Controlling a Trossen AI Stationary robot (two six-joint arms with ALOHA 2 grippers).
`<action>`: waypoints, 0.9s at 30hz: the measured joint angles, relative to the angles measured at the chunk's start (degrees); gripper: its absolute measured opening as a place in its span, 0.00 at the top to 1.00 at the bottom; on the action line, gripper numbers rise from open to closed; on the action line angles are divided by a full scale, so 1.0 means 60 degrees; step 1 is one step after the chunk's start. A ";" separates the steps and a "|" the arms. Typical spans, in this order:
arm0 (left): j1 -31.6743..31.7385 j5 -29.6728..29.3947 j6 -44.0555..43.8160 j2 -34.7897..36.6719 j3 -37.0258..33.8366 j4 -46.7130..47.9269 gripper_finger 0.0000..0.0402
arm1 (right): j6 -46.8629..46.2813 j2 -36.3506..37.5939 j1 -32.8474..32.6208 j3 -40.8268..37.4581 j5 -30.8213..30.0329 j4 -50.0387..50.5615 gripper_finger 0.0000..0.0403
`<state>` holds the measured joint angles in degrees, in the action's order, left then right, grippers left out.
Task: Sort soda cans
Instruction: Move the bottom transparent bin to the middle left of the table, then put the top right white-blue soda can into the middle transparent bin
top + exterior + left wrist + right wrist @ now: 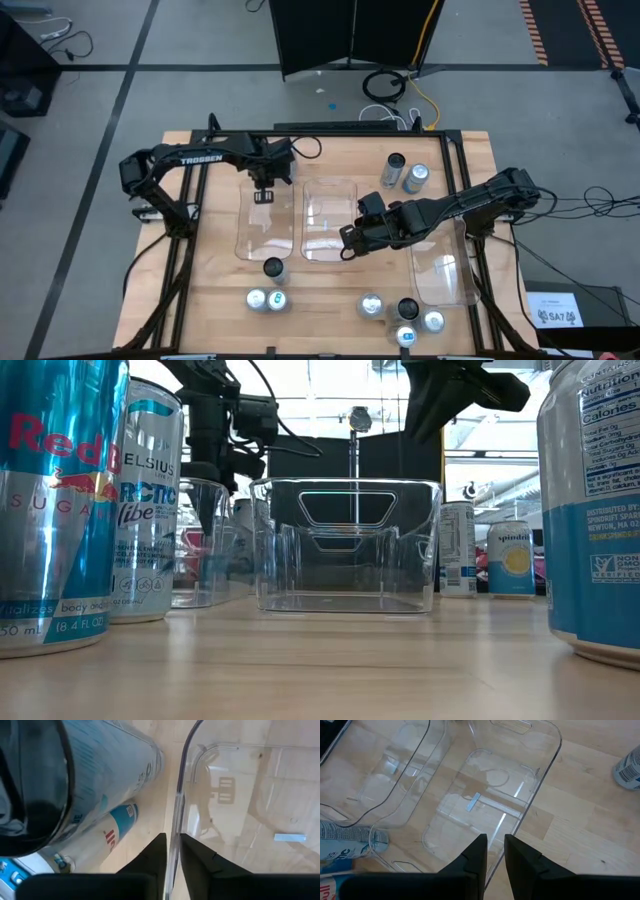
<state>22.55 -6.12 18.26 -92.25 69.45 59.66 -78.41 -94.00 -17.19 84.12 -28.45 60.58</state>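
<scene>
A wooden table [210, 290] holds three clear plastic trays; the left gripper [263, 195] pinches the rim of the left tray [262, 235]; the right gripper [349, 243], fingers nearly together, hangs above the middle tray [329, 220]; soda cans [404, 174] stand scattered outside the trays, near the table's edges.

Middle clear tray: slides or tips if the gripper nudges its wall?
The middle clear tray looks thin-walled, empty and wide-based on smooth wood, so it would probably slide rather than tip. The right gripper hovers above its rim; the wall may flex.
</scene>
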 joint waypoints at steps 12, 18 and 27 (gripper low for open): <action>-0.0004 -0.0494 -0.0018 0.0183 0.0978 0.0551 0.68 | 0.0001 0.0000 0.0000 0.0000 0.0006 0.0000 0.85; -0.0007 -0.0303 -0.0842 0.0900 0.2288 0.1555 0.68 | -0.0069 0.0000 0.0000 0.0000 0.0044 -0.0006 0.85; -0.0237 0.1004 -0.2754 0.3273 0.2703 0.1953 0.68 | -0.0047 0.0000 0.0000 0.0000 0.0044 -0.0449 0.85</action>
<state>21.12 -0.10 1.74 -72.61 85.67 71.37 -78.70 -94.00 -17.19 84.12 -28.18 57.89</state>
